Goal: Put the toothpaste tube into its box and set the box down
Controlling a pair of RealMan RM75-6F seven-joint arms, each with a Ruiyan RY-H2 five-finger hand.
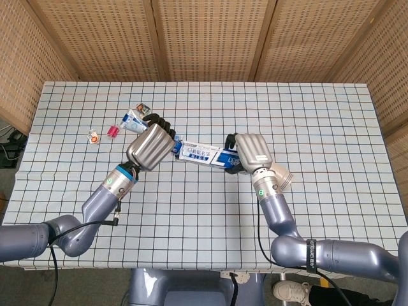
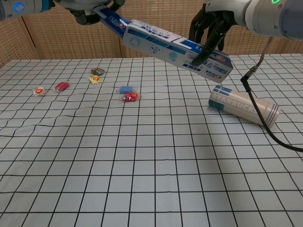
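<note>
High over the table my right hand (image 1: 250, 152) (image 2: 209, 28) grips the right end of the white and blue toothpaste box (image 1: 203, 154) (image 2: 176, 48), which slopes down to the right. My left hand (image 1: 152, 145) (image 2: 92, 10) holds the blue toothpaste tube (image 1: 132, 120) (image 2: 111, 21) by its rear part. The tube's front end is inside the box's open left end, so its cap is hidden. The tube's tail sticks out behind my left hand in the head view.
A beige Starbucks tumbler (image 2: 244, 105) (image 1: 282, 176) lies on its side at the right of the checked tablecloth (image 2: 142, 165). Several small wrapped candies (image 2: 129, 93) (image 2: 61, 86) are scattered at the far left.
</note>
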